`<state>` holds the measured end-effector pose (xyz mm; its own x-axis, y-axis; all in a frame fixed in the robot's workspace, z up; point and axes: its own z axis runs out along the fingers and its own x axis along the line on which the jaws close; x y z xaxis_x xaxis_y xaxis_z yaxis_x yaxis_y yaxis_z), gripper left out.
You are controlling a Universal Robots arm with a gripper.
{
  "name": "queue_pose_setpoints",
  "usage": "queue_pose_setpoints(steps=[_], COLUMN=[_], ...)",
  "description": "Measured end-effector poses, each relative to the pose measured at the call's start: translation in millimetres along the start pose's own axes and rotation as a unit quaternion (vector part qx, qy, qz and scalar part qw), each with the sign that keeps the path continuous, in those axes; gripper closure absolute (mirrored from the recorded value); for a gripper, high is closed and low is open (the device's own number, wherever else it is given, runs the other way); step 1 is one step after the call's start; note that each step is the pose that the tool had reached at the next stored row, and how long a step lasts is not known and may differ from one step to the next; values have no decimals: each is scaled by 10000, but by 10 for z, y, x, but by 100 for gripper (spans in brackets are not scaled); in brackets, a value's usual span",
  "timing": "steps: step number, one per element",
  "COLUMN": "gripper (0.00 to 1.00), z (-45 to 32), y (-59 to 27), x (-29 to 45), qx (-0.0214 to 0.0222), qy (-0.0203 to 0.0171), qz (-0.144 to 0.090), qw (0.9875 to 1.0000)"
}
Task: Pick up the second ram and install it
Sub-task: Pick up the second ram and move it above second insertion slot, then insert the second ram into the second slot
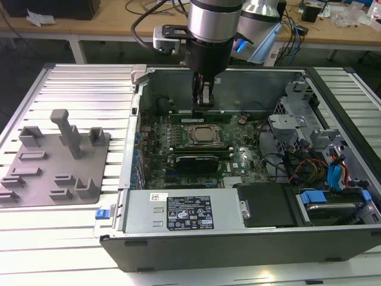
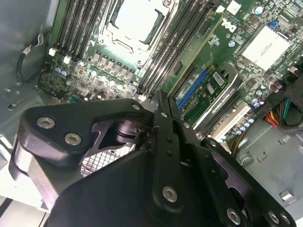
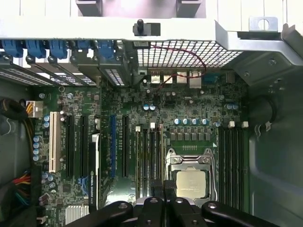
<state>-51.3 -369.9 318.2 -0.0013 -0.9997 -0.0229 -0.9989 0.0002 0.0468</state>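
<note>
My gripper (image 1: 204, 108) hangs inside the open computer case (image 1: 238, 253), tips pointing down at the motherboard (image 1: 238, 159). In the second wrist view my fingers (image 2: 174, 142) are pressed close together with only a thin seam between them, so my hand is clenched.

In the exterior view a thin green strip lies level right at my fingertips, running toward that view's left and right. I take it for the second ram (image 1: 181, 113), pinched by its upper edge, though the view is too poor for me to be sure.

In the first wrist view my hand lines up with the black memory slots (image 3: 149, 156) that lie between the CPU socket (image 3: 191, 182) and the graphics card (image 3: 92, 187), on the socket's side of that bank.

The grey holder plate (image 1: 56, 161) with its blocks rests on the ribbed table (image 1: 59, 244) outside the case, at the exterior view's left, well apart from me.
</note>
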Motion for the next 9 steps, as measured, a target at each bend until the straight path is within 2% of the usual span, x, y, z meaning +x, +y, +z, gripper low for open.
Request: queue_pose_setpoints(steps=[9], gripper=[91], z=[5], y=[0], x=[0], qx=[0], qy=[-1], qz=[4], qw=[10000])
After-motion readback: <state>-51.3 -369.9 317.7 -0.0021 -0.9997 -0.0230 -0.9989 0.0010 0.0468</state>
